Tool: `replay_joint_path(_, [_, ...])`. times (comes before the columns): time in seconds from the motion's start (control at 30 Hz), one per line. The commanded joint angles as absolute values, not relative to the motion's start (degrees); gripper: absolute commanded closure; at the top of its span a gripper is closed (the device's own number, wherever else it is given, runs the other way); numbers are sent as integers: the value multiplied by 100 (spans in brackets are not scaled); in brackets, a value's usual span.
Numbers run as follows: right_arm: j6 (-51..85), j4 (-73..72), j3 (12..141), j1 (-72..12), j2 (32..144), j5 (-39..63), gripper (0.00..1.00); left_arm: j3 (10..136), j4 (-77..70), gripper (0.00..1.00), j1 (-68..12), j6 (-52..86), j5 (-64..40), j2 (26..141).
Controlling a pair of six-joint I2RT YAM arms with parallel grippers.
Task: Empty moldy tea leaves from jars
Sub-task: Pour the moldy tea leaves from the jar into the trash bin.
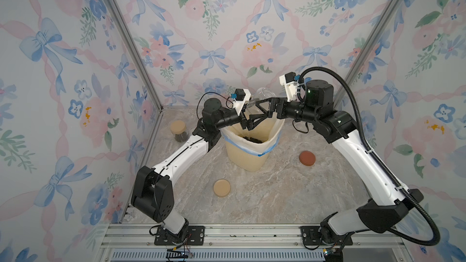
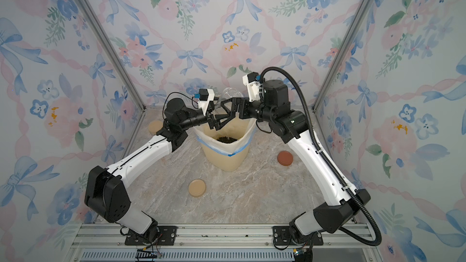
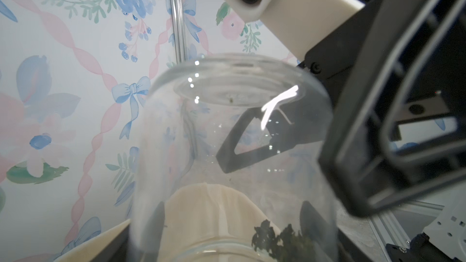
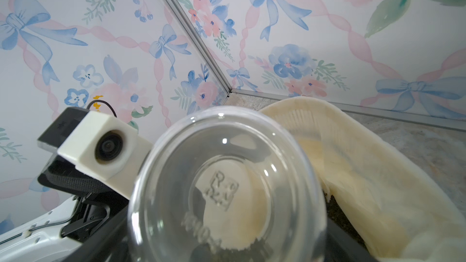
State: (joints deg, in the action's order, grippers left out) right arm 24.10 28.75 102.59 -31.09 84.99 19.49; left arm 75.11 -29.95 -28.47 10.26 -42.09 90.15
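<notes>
A clear glass jar point(image 1: 263, 94) point(image 2: 232, 94) hangs tilted, mouth down, over the cream bin point(image 1: 247, 157), and still has a clump of dark leaves near its mouth. My left gripper point(image 1: 248, 119) point(image 3: 233, 212) is shut on the jar point(image 3: 234, 122) near its mouth. My right gripper point(image 1: 261, 109) point(image 3: 302, 147) stands wide open, one finger on each side of the jar's base point(image 4: 227, 185); I cannot tell if they touch. Moldy tea leaves point(image 1: 252, 139) point(image 3: 280, 240) lie heaped in the bin. A second jar point(image 1: 179, 132), tan-lidded with dark leaves inside, stands at the back left.
A loose tan lid point(image 1: 222, 188) point(image 2: 197, 188) lies front left of the bin. A reddish-brown lid point(image 1: 307, 158) point(image 2: 285, 158) lies to its right, close to my right arm. Flowered walls close in on three sides.
</notes>
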Motion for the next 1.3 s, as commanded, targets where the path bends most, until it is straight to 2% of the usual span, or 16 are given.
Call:
replay_joint_path(0.0, [2195, 2257, 10208, -3255, 8367, 1666, 2, 7477, -3698, 54, -2909, 1945, -4034, 8743])
replay_joint_path(0.5, [1969, 2497, 10809, -3436, 8854, 1333, 3, 7277, -4252, 54, -2984, 4406, -3809, 8821])
replay_joint_path(1.07, [2171, 2874, 11155, -3341, 9103, 1204, 0, 7190, -4287, 54, -3089, 4197, -3979, 8832])
replay_joint_path(1.27, [2171, 3197, 11433, -3344, 9296, 1361, 11, 7171, -4284, 54, -3081, 4158, -3955, 8843])
